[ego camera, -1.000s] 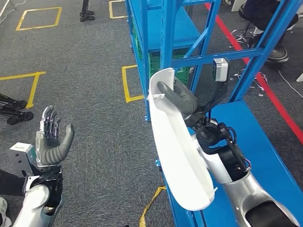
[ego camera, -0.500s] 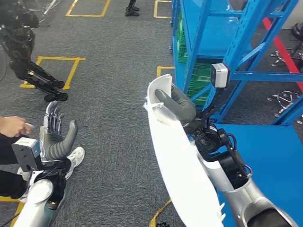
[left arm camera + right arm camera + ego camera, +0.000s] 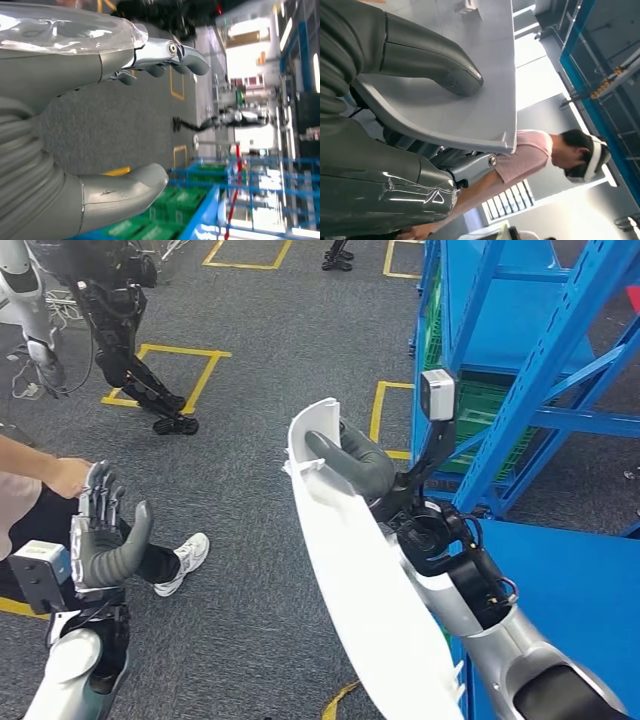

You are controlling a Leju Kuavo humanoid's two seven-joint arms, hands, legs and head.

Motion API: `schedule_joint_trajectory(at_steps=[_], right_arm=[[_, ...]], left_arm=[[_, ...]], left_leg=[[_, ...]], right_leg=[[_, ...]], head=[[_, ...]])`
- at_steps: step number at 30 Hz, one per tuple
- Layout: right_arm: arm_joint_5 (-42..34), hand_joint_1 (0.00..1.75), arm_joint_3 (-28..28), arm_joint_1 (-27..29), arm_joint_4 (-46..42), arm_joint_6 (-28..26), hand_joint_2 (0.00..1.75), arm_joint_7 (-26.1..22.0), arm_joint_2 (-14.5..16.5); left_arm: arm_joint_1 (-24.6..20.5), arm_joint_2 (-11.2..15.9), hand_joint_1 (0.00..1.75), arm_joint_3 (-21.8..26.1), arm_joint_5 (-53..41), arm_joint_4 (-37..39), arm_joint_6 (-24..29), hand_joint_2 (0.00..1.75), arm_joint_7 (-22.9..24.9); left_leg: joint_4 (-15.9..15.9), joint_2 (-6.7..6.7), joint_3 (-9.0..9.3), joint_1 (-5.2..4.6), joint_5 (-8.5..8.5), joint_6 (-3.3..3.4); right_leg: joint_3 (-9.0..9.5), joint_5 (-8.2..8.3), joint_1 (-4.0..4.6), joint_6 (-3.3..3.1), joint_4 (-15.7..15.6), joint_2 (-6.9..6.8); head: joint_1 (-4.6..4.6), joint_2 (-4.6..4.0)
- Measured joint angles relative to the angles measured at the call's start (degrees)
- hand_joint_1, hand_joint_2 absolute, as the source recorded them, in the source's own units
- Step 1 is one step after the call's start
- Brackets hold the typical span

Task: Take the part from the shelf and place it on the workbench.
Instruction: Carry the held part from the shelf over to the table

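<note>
- The part is a long, curved white shell, running from centre frame down toward the lower right of the head view; it sits in the air, clear of the blue shelf at the upper right.
- The right hand holds the part at its upper end: the thick grey thumb lies on the concave inner face, and in the right wrist view the darker fingers sit under the opposite face, with the wall of the part pinched between.
- The left hand, lower left of the head view, holds nothing; fingers upright and spread, thumb apart from them. The left wrist view confirms a wide gap between thumb and fingers in the left hand.
- Handling judgement: the thin wall suggests moulded plastic, light for its length and fairly stiff, though likely to flex at the free end.
- The surface looks smooth and may slip under a single pinch; the long overhang below the grip acts as a lever.
- The small tabs along the edge near the thumb look fragile; best not loaded.
- Best hold, as judged: the rim near the end, as now, with a second support mid-length if the part swings.
- A person stands at the left edge, a hand near the left hand.
</note>
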Motion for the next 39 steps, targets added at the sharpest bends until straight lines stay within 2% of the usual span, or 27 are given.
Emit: schedule_joint_trajectory(at_steps=[1, 3, 5, 7, 8, 10, 12, 13, 14, 15, 16, 17, 19, 21, 22, 23, 25, 27, 29, 30, 31, 32, 33, 35, 36, 38, 39], right_arm=[[0.0, 1.75, 0.1, 0.0, 0.0, 0.0, 1.75, 0.0, 0.0], [0.0, 1.75, 0.2, 0.0, 0.0, 0.0, 1.75, -0.1, 0.0], [0.0, 1.75, 0.3, -0.1, 0.0, 0.1, 1.75, -0.1, 0.0], [-0.1, 1.75, 0.4, -0.2, 0.0, 0.1, 1.75, -0.2, 0.0], [-0.1, 1.75, 0.5, -0.2, 0.0, 0.1, 1.75, -0.2, 0.0], [-0.1, 1.75, 0.6, -0.2, 0.0, 0.1, 1.75, -0.2, 0.0], [-0.1, 1.75, 0.7, -0.2, 0.0, 0.2, 1.75, -0.2, 0.0], [-0.1, 1.75, 0.8, -0.2, 0.1, 0.2, 1.75, -0.2, 0.0], [-0.1, 1.75, 0.9, -0.2, 0.2, 0.1, 1.75, -0.2, 0.0], [-0.1, 1.75, 1.0, -0.1, 0.3, 0.2, 1.75, -0.2, 0.0], [-0.1, 1.75, 1.1, -0.1, 0.4, 0.2, 1.75, -0.2, 0.0], [-0.1, 1.75, 1.1, -0.2, 0.5, 0.2, 1.75, -0.2, 0.0], [-0.1, 1.75, 1.1, -0.2, 0.5, 0.2, 1.75, -0.3, 0.0], [-0.1, 1.75, 1.2, -0.2, 0.6, 0.2, 1.75, -0.3, 0.0], [-0.1, 1.75, 1.3, -0.2, 0.6, 0.2, 1.75, -0.3, 0.0], [-0.1, 1.75, 1.3, -0.3, 0.6, 0.2, 1.75, -0.3, 0.0], [-0.1, 1.75, 1.4, -0.3, 0.6, 0.2, 1.75, -0.3, 0.0], [-0.1, 1.75, 1.4, -0.2, 0.6, 0.2, 1.75, -0.3, 0.0], [-0.1, 1.75, 1.4, 0.0, 0.8, 0.2, 1.75, -0.3, 0.0], [-0.1, 1.75, 1.4, 0.1, 0.9, 0.3, 1.75, -0.4, 0.0], [-0.1, 1.75, 1.4, 0.1, 1.0, 0.3, 1.75, -0.4, 0.0], [-0.1, 1.75, 1.4, 0.1, 1.1, 0.3, 1.75, -0.4, 0.0], [-0.1, 1.75, 1.4, 0.1, 1.1, 0.4, 1.75, -0.5, 0.0], [0.0, 1.75, 1.4, 0.0, 1.2, 0.6, 1.75, -0.6, 0.0], [0.0, 1.75, 1.5, 0.0, 1.2, 0.7, 1.75, -0.7, 0.0], [0.0, 1.75, 1.5, -0.1, 1.4, 0.9, 1.75, -0.8, 0.0], [0.0, 1.75, 1.6, -0.1, 1.5, 0.9, 1.75, -0.8, 0.0]], left_arm=[[0.0, 0.0, 0.0, 0.0, 0.0, 0.0, 0.0, 1.75, 0.0], [-0.2, 0.0, 0.0, 0.0, 0.0, 0.0, 0.0, 1.75, 0.0], [-0.4, -0.1, 0.0, 0.0, 0.0, 0.0, 0.0, 1.75, 0.0], [-0.5, -0.1, 0.0, 0.0, -0.1, 0.0, 0.0, 1.75, 0.0], [-0.4, -0.1, 0.0, 0.0, -0.1, 0.0, 0.0, 1.75, 0.0], [-0.5, -0.1, 0.0, 0.0, -0.1, 0.0, 0.0, 1.75, 0.0], [-0.5, -0.1, 0.0, 0.0, -0.1, 0.0, -0.1, 1.75, 0.0], [-0.5, -0.2, 0.0, 0.0, -0.1, 0.0, -0.1, 1.75, 0.0], [-0.5, -0.2, 0.0, 0.0, -0.1, 0.1, -0.1, 1.75, 0.0], [-0.5, -0.2, 0.0, 0.0, -0.1, 0.2, -0.1, 1.75, 0.0], [-0.5, -0.2, 0.0, 0.0, -0.1, 0.3, -0.1, 1.75, 0.0], [-0.5, -0.2, 0.0, 0.0, -0.1, 0.3, -0.1, 1.75, 0.0], [-0.6, -0.3, 0.0, 0.0, -0.1, 0.3, -0.1, 1.75, 0.0], [-0.6, -0.3, 0.0, 0.0, 0.0, 0.3, -0.1, 1.75, 0.0], [-0.6, -0.3, 0.0, 0.0, 0.0, 0.3, -0.1, 1.75, 0.0], [-0.5, -0.3, 0.0, 0.0, 0.0, 0.3, -0.1, 1.75, 0.0], [-0.5, -0.2, 0.0, 0.0, 0.0, 0.4, -0.1, 1.75, 0.0], [-0.6, -0.2, 0.0, 0.0, 0.0, 0.4, -0.1, 1.75, -0.1], [-0.4, -0.3, 0.0, 0.0, 0.0, 0.4, -0.1, 1.75, -0.1], [-0.3, -0.3, 0.0, 0.0, 0.0, 0.4, -0.1, 1.75, -0.1], [-0.3, -0.3, 0.0, 0.0, 0.0, 0.5, -0.1, 1.75, -0.1], [-0.3, -0.3, 0.0, 0.0, 0.0, 0.5, -0.1, 1.75, -0.1], [-0.3, -0.2, 0.0, 0.0, 0.0, 0.5, -0.1, 1.75, -0.1], [-0.4, -0.3, 0.0, 0.0, 0.0, 0.5, -0.1, 1.75, -0.3], [-0.5, -0.3, 0.0, 0.0, 0.0, 0.5, -0.1, 1.75, -0.3], [-0.4, -0.3, 0.0, 0.0, 0.1, 0.5, -0.1, 1.75, -0.4], [-0.4, -0.3, 0.0, 0.0, 0.1, 0.5, -0.1, 1.75, -0.4]], left_leg=[[-2.7, 0.5, 1.37, 0.21, 1.74, -0.18], [-11.0, 3.03, 5.65, 0.28, 5.25, -0.46], [-15.4, 4.38, 7.75, 0.15, 6.26, 0.15], [-15.5, 2.91, 7.66, 0.05, 5.94, 1.27], [-15.5, 2.17, 7.72, 0.08, 5.89, 1.68], [-15.5, 0.68, 7.97, 0.21, 5.86, 2.39], [-15.5, -0.63, 8.06, 0.14, 5.82, 2.82], [-15.5, -1.39, 8.06, 0.01, 5.82, 2.96], [-15.5, -2.21, 8.09, -0.16, 5.81, 3.03], [-15.5, -3.08, 8.15, -0.31, 5.81, 3.07], [-15.5, -3.99, 8.26, -0.44, 5.8, 3.07], [-15.5, -4.88, 8.38, -0.53, 5.8, 3.07], [-15.5, -6.43, 8.31, -0.49, 5.85, 2.89], [-15.5, -7.84, 7.75, -0.06, 6.16, 2.32], [-15.7, -8.72, 7.5, 0.02, 6.4, 1.91], [-15.7, -8.7, 7.37, 0.08, 6.48, 1.6], [-13.8, -5.6, 6.41, -0.44, 5.15, 1.1], [-7.2, -1.33, 3.32, -0.63, 1.69, 0.67], [-0.2, -0.11, -0.07, -0.38, -0.83, 0.19], [0.7, 0.05, -0.51, -0.21, -0.64, 0.0], [-0.7, 0.27, 0.28, -0.04, 0.6, -0.15], [-4.5, 0.9, 2.23, 0.09, 2.61, -0.24], [-9.0, 2.39, 4.54, 0.08, 4.38, -0.3], [-15.0, 4.46, 7.57, -0.19, 6.25, 0.32], [-15.8, 4.73, 7.88, -0.32, 6.19, 0.81], [-15.8, 3.07, 7.8, -0.3, 6.09, 1.86], [-15.8, 2.39, 7.87, -0.23, 6.07, 2.22]], right_leg=[[0.07, -0.16, -0.09, 0.2, 0.1, -0.68], [0.25, -0.8, 0.07, 0.97, 0.6, -2.0], [0.45, -1.44, 0.62, 1.71, 1.0, -3.26], [0.94, -1.81, 0.76, 2.2, 0.8, -4.61], [1.09, -2.23, 0.57, 2.5, 1.0, -4.51], [0.01, -4.52, 0.21, 2.91, 4.1, -2.06], [-3.68, -8.16, 0.27, 2.86, 11.9, 1.0], [-5.75, -9.37, 0.39, 2.74, 15.8, 1.53], [-7.22, -9.62, 0.5, 2.54, 18.2, 1.76], [-7.71, -8.71, 0.61, 2.22, 18.4, 1.92], [-7.15, -6.78, 0.74, 1.79, 16.3, 2.2], [-5.79, -4.24, 0.89, 1.27, 12.4, 2.94], [-2.92, -0.76, 0.89, 0.35, 5.3, 6.01], [-1.56, -0.32, 0.99, 0.06, 2.4, 7.57], [-1.21, -0.3, 1.05, 0.09, 1.8, 6.93], [-0.88, -0.28, 0.94, 0.03, 1.3, 6.01], [-0.26, 0.07, 0.55, -0.24, 0.4, 4.22], [0.03, 0.18, 0.48, -0.47, 0.1, 2.5], [0.08, 0.05, 0.41, -0.52, 0.1, 0.72], [0.11, -0.04, 0.36, -0.48, 0.1, -0.12], [0.16, -0.16, 0.31, -0.37, 0.1, -0.9], [0.28, -0.33, 0.29, -0.18, 0.2, -1.63], [0.42, -0.56, 0.38, 0.12, 0.3, -2.28], [0.61, -1.08, 0.91, 0.77, 0.5, -3.43], [0.7, -1.28, 1.23, 1.04, 0.5, -3.95], [0.99, -1.7, 1.33, 1.55, 0.6, -4.88], [0.91, -2.27, 1.14, 1.85, 1.0, -4.33]], head=[[-0.24, 0.0], [-0.55, 0.0], [-0.3, 0.0], [0.3, 0.0], [0.55, 0.0], [1.06, 0.0], [1.95, 0.0], [2.36, 0.0], [2.7, 0.0], [2.94, 0.0], [3.11, 0.0], [3.27, 0.0], [3.16, 0.0], [3.09, 0.0], [3.15, 0.0], [3.39, 0.0], [2.8, 0.0], [1.78, 0.0], [0.97, 0.0], [0.58, 0.0], [0.25, 0.0], [0.05, 0.0], [-0.1, 0.0], [-0.23, 0.0], [-0.08, 0.0], [0.48, 0.0], [0.72, 0.0]])
